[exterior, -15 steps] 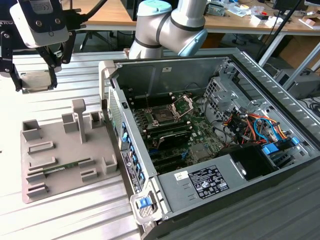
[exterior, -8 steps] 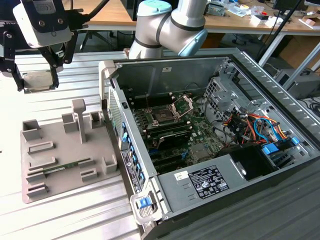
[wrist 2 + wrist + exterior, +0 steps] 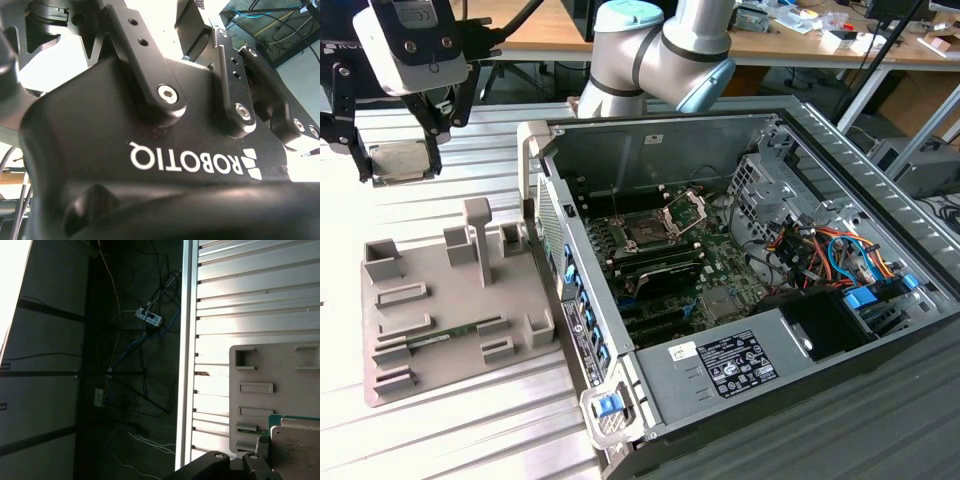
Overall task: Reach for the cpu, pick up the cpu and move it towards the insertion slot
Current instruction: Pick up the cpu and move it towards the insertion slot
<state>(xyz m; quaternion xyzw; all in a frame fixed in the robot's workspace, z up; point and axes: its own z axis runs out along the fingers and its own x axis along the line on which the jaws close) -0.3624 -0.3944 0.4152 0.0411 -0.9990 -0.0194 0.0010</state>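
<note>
The pick-up looks done. In the exterior view the end effector (image 3: pixel 402 148) hangs at about 10 o'clock above the ribbed metal table (image 3: pixel 470 425). It pinches the cpu (image 3: pixel 405 163) by its edges, clear of the grey moulded fixture tray (image 3: pixel 445 300).

The cpu is a flat square with a pale, dull metal lid. The first wrist view (image 3: pixel 297 450) adds a thin green rim.

The insertion slot (image 3: pixel 645 232), a dark square in a silvery hinged frame, lies toward 4 o'clock from the chip, inside the open computer case (image 3: pixel 650 150).

The carry, I judge, calls for clearing the case's side wall with the chip kept level.
</note>
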